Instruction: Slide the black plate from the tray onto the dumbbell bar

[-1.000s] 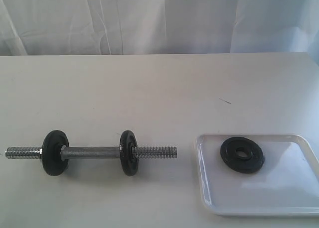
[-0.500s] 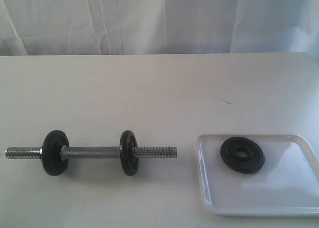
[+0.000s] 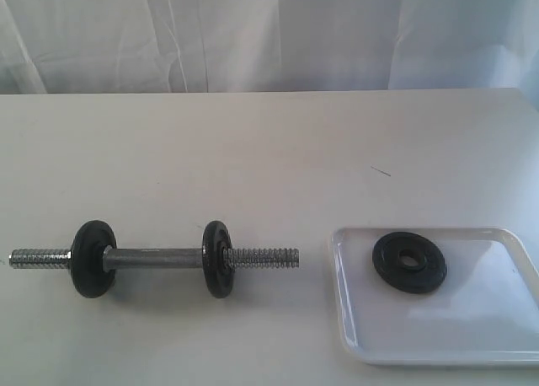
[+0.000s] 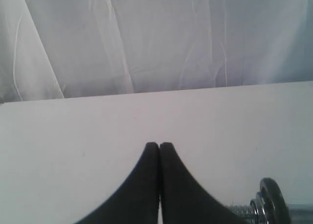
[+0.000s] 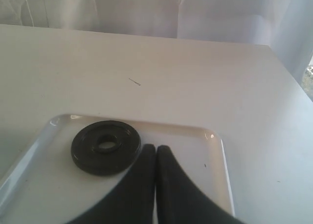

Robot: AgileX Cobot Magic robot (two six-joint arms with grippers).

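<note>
The black plate [image 3: 409, 262] lies flat in the white tray [image 3: 472, 335] at the right of the table, also visible as the black plate [image 5: 105, 146] on the tray [image 5: 215, 150]. The chrome dumbbell bar [image 3: 156, 257] lies at the left, carrying two other black discs, with both threaded ends bare. My right gripper [image 5: 156, 148] is shut and empty, held up well short of the tray. My left gripper [image 4: 159, 145] is shut and empty above bare table, with a bar end and disc [image 4: 269, 204] close by. Neither gripper appears in the exterior view.
A small dark mark [image 3: 381, 171] lies on the table behind the tray. White cloth [image 3: 269, 32] hangs behind the table's far edge. The tray sits close to the table's front and right edges.
</note>
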